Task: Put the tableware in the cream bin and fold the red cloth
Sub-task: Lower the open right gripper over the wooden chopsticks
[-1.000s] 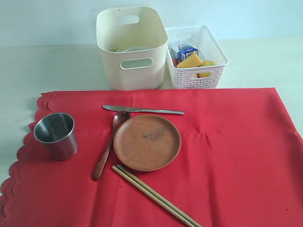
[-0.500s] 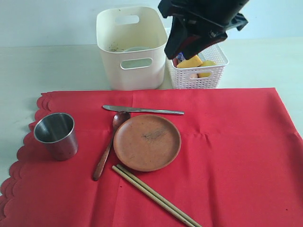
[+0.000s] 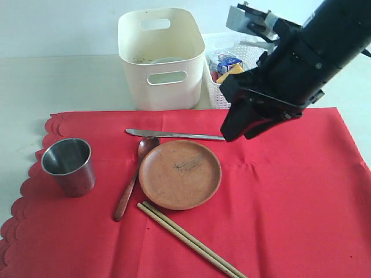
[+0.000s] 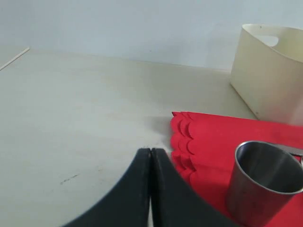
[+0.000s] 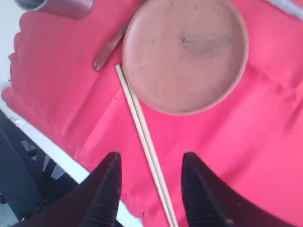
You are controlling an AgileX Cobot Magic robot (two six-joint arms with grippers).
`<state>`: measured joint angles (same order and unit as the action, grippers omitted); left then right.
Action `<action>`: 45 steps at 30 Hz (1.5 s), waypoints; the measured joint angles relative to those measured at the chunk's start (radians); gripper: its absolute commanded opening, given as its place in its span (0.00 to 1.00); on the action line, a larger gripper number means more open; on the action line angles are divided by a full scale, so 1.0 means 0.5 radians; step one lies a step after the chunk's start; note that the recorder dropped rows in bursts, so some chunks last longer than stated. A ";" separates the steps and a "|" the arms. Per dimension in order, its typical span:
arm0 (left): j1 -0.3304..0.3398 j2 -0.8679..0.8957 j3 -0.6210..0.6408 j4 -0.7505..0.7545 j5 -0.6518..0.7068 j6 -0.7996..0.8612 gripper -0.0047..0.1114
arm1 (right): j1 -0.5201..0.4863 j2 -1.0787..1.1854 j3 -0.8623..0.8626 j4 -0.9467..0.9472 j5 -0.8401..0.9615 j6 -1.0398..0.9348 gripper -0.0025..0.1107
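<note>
The chopsticks (image 3: 191, 240) lie nearest, slanting across the front of the cloth (image 3: 278, 220), their far ends just beside the plate (image 3: 179, 174). The spoon (image 3: 130, 182) lies along the plate's left; the cup (image 3: 68, 166) stands upright further left, near the scalloped edge; the knife (image 3: 174, 135) lies crosswise behind the plate.

The right gripper (image 3: 239, 134) hangs clear of the cloth by the knife's right end, behind and to the right of the plate, jaws partly apart with nothing between them. Its wrist view looks down on the plate, and the chopsticks run between its two fingers (image 5: 108, 184), well below them.

The left gripper (image 4: 150, 152) shows only in its own wrist view: pressed shut, empty, over bare table (image 4: 71, 118) near the cup.

Farthest, the bin (image 3: 161, 58) stands off the cloth; the basket (image 3: 215, 92) sits just beside it, partly hidden by the arm.
</note>
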<state>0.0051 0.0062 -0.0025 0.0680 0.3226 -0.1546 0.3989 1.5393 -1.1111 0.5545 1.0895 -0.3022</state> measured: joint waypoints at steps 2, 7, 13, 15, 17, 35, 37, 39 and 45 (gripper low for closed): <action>0.000 0.000 0.000 0.000 0.000 0.000 0.05 | 0.000 -0.060 0.085 0.052 -0.020 -0.049 0.38; 0.000 0.000 0.000 0.000 0.000 0.000 0.05 | 0.000 -0.203 0.295 0.162 -0.057 -0.158 0.38; 0.000 0.000 0.000 0.000 0.000 0.000 0.05 | 0.000 -0.315 0.470 0.169 -0.052 -0.260 0.38; 0.000 0.000 0.000 0.000 0.000 0.000 0.05 | 0.000 -0.343 0.483 0.174 -0.018 -0.311 0.38; 0.000 0.000 0.000 0.000 0.000 0.000 0.05 | 0.000 -0.358 0.489 0.206 0.031 -0.372 0.38; 0.000 0.000 0.000 0.000 0.000 0.000 0.05 | 0.280 -0.371 0.490 0.766 -0.208 -0.741 0.38; 0.000 0.000 0.000 0.000 0.000 0.000 0.05 | 0.284 -0.362 0.490 0.760 -0.228 -0.751 0.38; 0.000 0.000 0.000 0.000 0.000 0.000 0.05 | 0.316 -0.337 0.490 0.667 -0.234 -0.735 0.38; 0.000 0.000 0.000 0.000 0.000 0.000 0.05 | 0.570 -0.227 0.490 0.062 -0.375 -0.382 0.38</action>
<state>0.0051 0.0062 -0.0025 0.0680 0.3226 -0.1546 0.6841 1.4259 -0.8660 0.5853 0.9020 -0.4932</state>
